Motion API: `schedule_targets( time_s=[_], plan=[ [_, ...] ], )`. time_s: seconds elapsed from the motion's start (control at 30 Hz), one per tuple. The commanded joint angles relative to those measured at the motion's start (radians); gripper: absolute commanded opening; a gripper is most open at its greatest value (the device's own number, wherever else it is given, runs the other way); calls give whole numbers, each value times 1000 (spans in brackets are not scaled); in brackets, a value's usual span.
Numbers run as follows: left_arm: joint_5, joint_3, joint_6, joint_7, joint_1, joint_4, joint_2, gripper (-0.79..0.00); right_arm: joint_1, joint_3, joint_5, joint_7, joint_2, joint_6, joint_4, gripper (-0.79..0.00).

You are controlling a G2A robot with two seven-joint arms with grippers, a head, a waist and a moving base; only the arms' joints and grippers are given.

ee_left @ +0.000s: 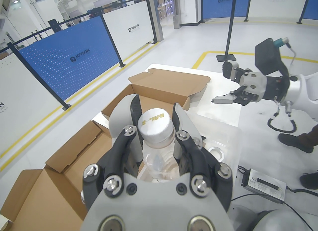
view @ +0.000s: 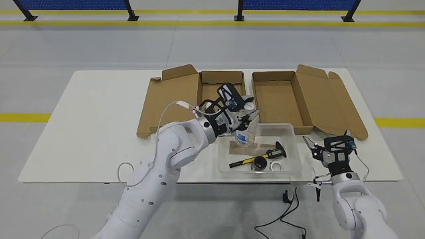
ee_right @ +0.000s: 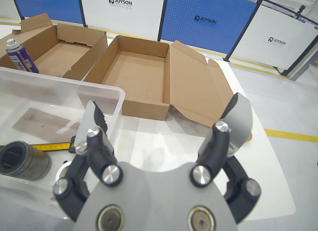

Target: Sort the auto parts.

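Observation:
My left gripper (ee_left: 156,115) is shut on the neck of a clear plastic bottle with a white cap (ee_left: 155,127). In the top view that gripper (view: 243,115) holds the bottle (view: 245,135) over the far left corner of a clear plastic bin (view: 289,130). A yellow-handled tool (view: 255,160), a dark metal cylinder (ee_right: 23,161) and a white ring (ee_right: 62,170) lie in the bin. My right gripper (ee_right: 164,110) stands open with nothing between its fingers. It sits just right of the bin, near the table's front edge (view: 330,145).
Two open cardboard boxes lie behind the bin, one on the left (view: 174,106) and one on the right (view: 275,101). A blue spray can (ee_right: 21,55) stands upright in the left box. A power brick and cables (ee_left: 263,184) lie on the floor.

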Motion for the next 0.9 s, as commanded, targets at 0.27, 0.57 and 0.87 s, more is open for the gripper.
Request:
schedule_targets(
  time_s=[0.27,0.57,0.87],
  plan=[
    [-49,-67,-104,-111,93,-133,32,-785,0,0,0,0,0,0,0,0],
    [-55,-66,-102,-115,104,-145,42,-785,0,0,0,0,0,0,0,0],
    [-32,-30,-47,-76,73,-120,41,-785,0,0,0,0,0,0,0,0]
  ],
)
